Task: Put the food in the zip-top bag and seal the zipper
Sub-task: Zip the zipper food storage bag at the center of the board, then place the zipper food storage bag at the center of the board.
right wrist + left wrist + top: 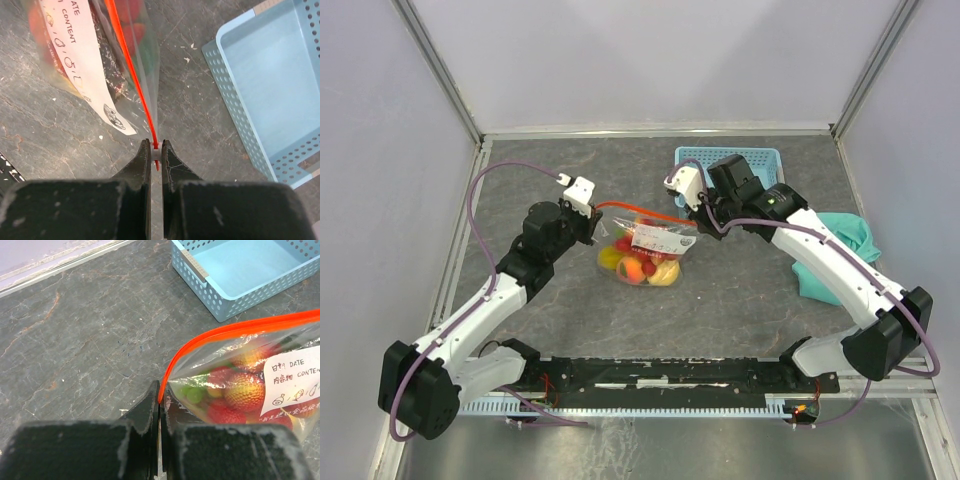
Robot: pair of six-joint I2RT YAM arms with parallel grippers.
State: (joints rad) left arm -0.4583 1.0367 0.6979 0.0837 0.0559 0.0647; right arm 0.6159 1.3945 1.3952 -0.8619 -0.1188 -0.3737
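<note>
The clear zip-top bag (645, 252) hangs between both grippers at mid-table, with several toy fruits, red, green and yellow (240, 392), inside it. Its red-orange zipper (638, 209) runs taut from one gripper to the other. My left gripper (161, 395) is shut on the zipper's left end (167, 377). My right gripper (155, 148) is shut on the small white slider (156, 152) at the zipper's right end. The white label (92, 65) faces the right wrist camera.
The light-blue plastic basket (730, 160) stands empty at the back right, just behind my right gripper (692, 205). A teal cloth (855, 235) lies at the right, partly under the right arm. Metal frame rails border the table.
</note>
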